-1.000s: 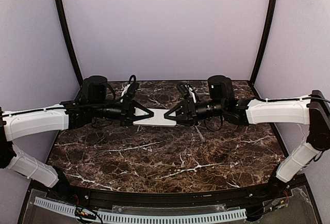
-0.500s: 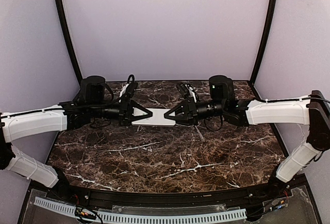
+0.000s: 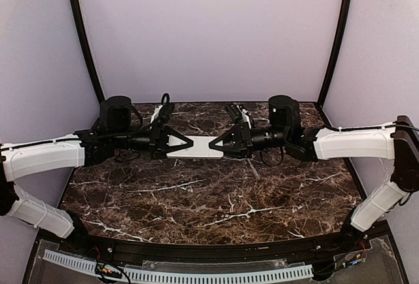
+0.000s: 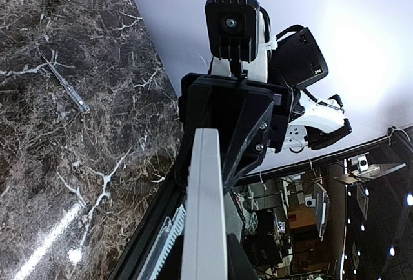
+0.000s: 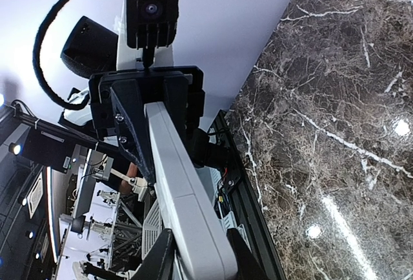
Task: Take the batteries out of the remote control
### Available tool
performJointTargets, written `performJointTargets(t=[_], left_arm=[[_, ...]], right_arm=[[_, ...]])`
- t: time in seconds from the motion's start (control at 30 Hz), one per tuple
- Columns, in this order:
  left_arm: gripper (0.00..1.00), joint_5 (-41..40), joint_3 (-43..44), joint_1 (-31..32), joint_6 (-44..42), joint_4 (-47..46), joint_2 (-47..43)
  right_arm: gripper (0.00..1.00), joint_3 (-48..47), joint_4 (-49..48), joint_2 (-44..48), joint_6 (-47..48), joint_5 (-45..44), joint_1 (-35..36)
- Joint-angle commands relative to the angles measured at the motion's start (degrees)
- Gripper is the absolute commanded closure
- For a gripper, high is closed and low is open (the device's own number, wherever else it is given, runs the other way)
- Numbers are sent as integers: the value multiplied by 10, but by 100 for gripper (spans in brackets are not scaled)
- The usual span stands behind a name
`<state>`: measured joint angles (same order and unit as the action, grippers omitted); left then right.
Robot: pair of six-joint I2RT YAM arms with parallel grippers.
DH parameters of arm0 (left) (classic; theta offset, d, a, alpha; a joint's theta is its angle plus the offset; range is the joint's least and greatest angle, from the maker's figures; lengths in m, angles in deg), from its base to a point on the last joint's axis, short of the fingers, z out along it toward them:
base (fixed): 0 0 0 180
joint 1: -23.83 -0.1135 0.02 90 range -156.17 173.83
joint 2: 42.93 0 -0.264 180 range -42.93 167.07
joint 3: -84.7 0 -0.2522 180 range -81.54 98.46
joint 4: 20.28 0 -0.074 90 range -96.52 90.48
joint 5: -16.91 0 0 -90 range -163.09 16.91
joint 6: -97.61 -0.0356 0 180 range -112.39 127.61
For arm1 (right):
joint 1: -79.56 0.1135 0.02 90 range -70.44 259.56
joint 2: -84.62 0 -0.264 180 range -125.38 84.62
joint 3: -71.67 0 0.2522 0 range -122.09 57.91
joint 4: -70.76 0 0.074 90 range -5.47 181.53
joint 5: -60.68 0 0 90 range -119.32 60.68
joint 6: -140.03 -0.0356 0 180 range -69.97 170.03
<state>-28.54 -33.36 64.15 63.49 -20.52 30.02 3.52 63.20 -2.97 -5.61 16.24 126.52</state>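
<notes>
The remote control (image 3: pixel 196 148) is a slim white bar held level above the back of the marble table (image 3: pixel 209 199), between my two grippers. My left gripper (image 3: pixel 185 144) is shut on its left end and my right gripper (image 3: pixel 217 144) is shut on its right end. In the left wrist view the remote (image 4: pixel 205 196) shows edge-on between my left gripper's fingers (image 4: pixel 205 264), with the right gripper at its far end. In the right wrist view the remote (image 5: pixel 184 196) shows a seam across its back, clamped in my right gripper (image 5: pixel 199 249). No batteries show.
A thin clear-handled tool (image 3: pixel 254 169) lies on the table right of centre, below the right gripper; it also shows in the left wrist view (image 4: pixel 63 85). Purple walls close the back and sides. A black rail (image 3: pixel 209 252) runs along the near edge.
Both grippers, with the remote held between them, have moved slightly up and toward the back wall. The left grip is unchanged; the right gripper has closed further on its end.
</notes>
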Motion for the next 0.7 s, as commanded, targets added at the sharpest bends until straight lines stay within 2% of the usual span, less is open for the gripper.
performJointTargets(t=[0.0,0.13,0.27,0.5,0.67], left_arm=[[100,24,-1,4,41,-82,-20],[100,39,0,4,54,-111,-24],[100,59,0,4,68,-135,-24],[100,53,2,3,66,-123,-23],[100,48,4,4,63,-116,-22]], right_arm=[[100,31,-71,15,-10,27,15],[100,65,-168,35,-42,53,15],[100,77,-219,44,-61,84,15],[100,74,-196,42,-53,90,15],[100,61,-146,46,-32,78,15]])
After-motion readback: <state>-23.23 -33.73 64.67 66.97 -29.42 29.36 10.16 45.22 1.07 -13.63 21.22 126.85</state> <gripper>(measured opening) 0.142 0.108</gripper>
